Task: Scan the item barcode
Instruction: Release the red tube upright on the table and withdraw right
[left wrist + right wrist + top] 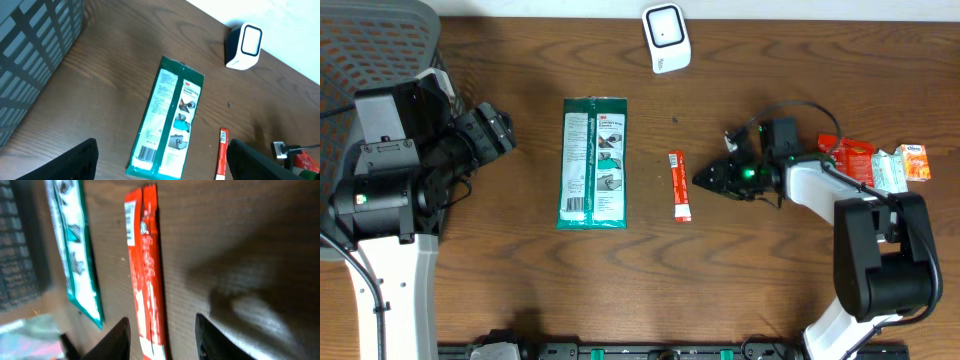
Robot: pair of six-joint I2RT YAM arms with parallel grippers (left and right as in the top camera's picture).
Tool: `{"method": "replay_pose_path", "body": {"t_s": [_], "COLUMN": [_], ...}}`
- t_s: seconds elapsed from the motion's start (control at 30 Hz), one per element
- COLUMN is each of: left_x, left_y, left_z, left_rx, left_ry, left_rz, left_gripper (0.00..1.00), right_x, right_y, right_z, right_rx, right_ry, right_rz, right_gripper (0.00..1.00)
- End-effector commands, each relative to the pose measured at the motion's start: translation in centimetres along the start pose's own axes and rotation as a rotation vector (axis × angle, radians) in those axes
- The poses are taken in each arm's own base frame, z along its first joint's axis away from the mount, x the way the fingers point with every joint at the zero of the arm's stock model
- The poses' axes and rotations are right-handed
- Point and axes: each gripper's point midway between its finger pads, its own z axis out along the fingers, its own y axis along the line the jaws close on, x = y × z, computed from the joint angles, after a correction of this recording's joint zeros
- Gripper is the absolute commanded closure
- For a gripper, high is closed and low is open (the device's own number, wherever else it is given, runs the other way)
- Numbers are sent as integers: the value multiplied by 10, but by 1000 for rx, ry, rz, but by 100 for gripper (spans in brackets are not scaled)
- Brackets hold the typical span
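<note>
- Right jaws point(703, 181): partly open, holding nothing, low over the desk point(520, 280), tips aimed at the red stick packet.
- Red stick packet point(147, 275): the item apparently due for scanning. Lies flat on the desk just ahead of the right jaws, with its near end ahead of the gap between them, closer to one finger. Not pinched.
- Barcode point(131, 222): white patch facing up, at the packet's far end from the right jaws.
- Scanner point(665, 38): upright near the desk's back edge, well apart from the right jaws and off to one side of them.
- Green packet point(593, 162): flat, beyond the stick from the right jaws, between both sets of jaws.
- Left jaws point(505, 133): wide open, empty, clear of the green packet.
- Small boxes point(880, 165): behind the right jaws.
- Handling note (judgement): the step looks like picking up the stick. Centre the gap over it and close on the near end only, leaving the barcode uncovered. The packet is thin, so the tips likely need to reach the desk. Then lift and turn the barcode toward the scanner's window.
</note>
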Motion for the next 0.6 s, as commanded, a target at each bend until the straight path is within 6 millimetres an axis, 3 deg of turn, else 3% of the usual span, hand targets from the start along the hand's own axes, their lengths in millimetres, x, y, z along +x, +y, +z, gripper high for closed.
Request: {"method": "replay_pose_path", "body": {"t_s": [0.0,0.2,0.57], "left_x": [-2,-2,-10], "left_y": [0,0,-4], "left_z": [-1,-1,-1], "left_rx": [2,3,22], "left_ry": [-4,-4,-38], "left_rz": [4,4,-16], "left_gripper": [18,18,18], "right_x": [-21,-17,-17], "right_y": [20,22,28], "right_z": [-6,2,-2], "right_rx": [123,192,131], "right_ry": [-72,-63,-52], "right_rz": [-122,-203,-204], "right_gripper": [61,58,49]}}
